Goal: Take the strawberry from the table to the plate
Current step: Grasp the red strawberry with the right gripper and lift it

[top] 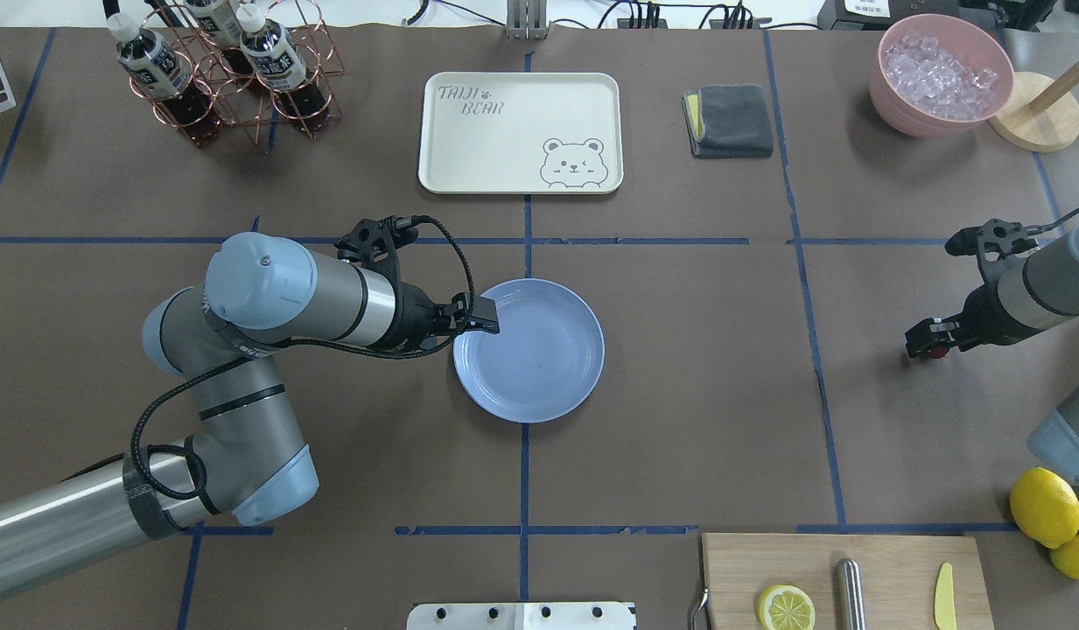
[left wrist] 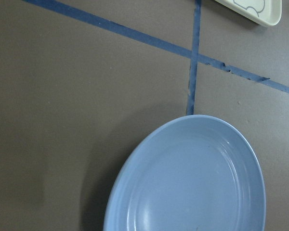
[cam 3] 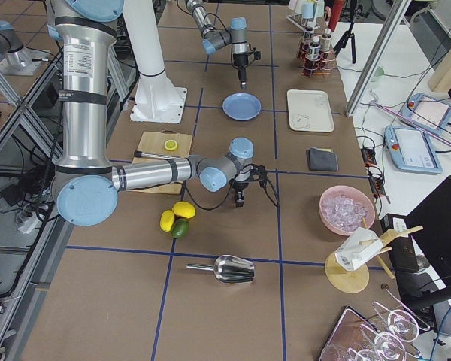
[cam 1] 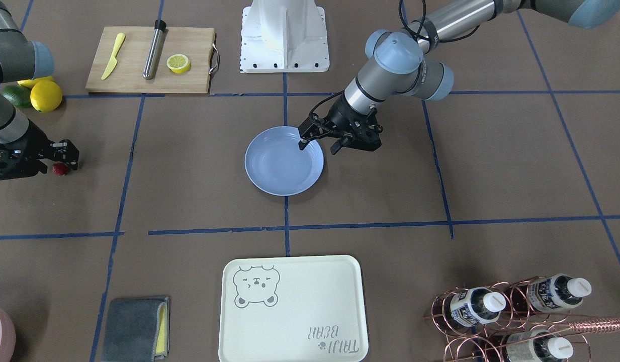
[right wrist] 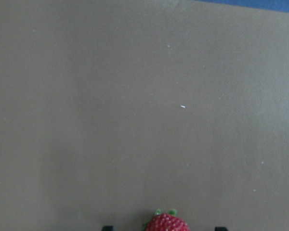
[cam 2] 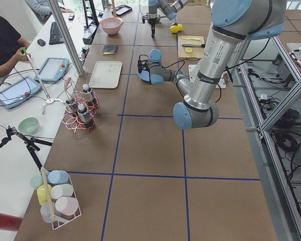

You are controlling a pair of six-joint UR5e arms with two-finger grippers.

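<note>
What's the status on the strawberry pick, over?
Right gripper open, straddling strawberry on table. Left gripper open, empty, over plate rim. Plate bare; path across looks clear.

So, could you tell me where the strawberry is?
Front-facing view, far left: the strawberry lies on the table at the right end effector, below the lemons.

A white desk (cam 2: 10,181) runs beyond the jaws, past the worktop (cam 2: 145,150); aluminium posts (cam 2: 64,35) rise beside it. Brown worktop lies behind the jaws.
</note>
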